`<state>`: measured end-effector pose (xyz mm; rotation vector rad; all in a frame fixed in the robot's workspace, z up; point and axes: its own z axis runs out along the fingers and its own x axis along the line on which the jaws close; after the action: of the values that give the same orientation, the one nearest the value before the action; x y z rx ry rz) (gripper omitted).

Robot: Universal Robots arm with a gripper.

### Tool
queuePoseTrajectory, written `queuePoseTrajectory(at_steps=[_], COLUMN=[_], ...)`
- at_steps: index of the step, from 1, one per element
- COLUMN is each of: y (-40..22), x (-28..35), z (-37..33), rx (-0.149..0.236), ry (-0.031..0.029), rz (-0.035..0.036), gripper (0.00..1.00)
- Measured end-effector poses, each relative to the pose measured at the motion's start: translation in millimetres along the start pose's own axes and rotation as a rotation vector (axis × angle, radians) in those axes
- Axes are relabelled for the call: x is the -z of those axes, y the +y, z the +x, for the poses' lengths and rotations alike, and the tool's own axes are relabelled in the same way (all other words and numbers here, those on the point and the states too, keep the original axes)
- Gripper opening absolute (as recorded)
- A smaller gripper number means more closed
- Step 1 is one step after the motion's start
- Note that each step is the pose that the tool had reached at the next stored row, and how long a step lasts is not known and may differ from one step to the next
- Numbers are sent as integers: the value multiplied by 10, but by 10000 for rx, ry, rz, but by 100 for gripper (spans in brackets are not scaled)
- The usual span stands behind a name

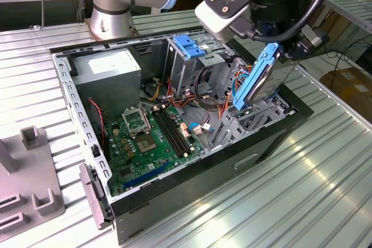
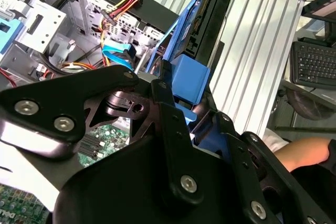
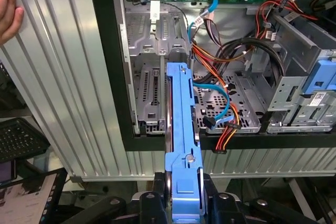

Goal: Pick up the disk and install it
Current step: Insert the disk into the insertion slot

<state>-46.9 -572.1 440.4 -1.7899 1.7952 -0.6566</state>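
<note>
exterior view: gripper [image 1: 272,50] is clamped on the upper end of the disk [image 1: 261,81]. the disk hangs over the case [image 1: 264,143], at the corner farthest from the power supply [image 1: 110,71]. long axis runs steeply down and tilted, lower end toward the metal bay [image 1: 256,119] inside that corner. disk is edge-up, not flat. cannot tell if the low end touches the bay.

second wrist view: fingers [image 2: 168,106] press on the blue rail of the disk [image 2: 185,43] from both sides. the disk reaches away from the gripper [image 2: 184,103], beside the case wall.

first wrist view: disk [image 3: 181,129] seen edge-on, long axis straight out from the gripper [image 3: 181,203] toward the case [image 3: 102,77]. its far end lies over the bay [image 3: 149,95], just inside the case wall, beside loose cables [image 3: 220,90]. a person's hand [image 3: 8,9] rests outside the case, well apart from the disk.
</note>
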Motion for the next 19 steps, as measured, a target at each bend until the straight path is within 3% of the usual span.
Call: queuePoseTrajectory(at_steps=[4,8,12,19], y=[47,69,128,197], x=[-7,-26,-66,-135], z=[1,1,3,5], rx=[2,6,7,3], ry=[-2,-7,-8,-14], rz=[115,398,402,474], gripper=[37,37,37,37])
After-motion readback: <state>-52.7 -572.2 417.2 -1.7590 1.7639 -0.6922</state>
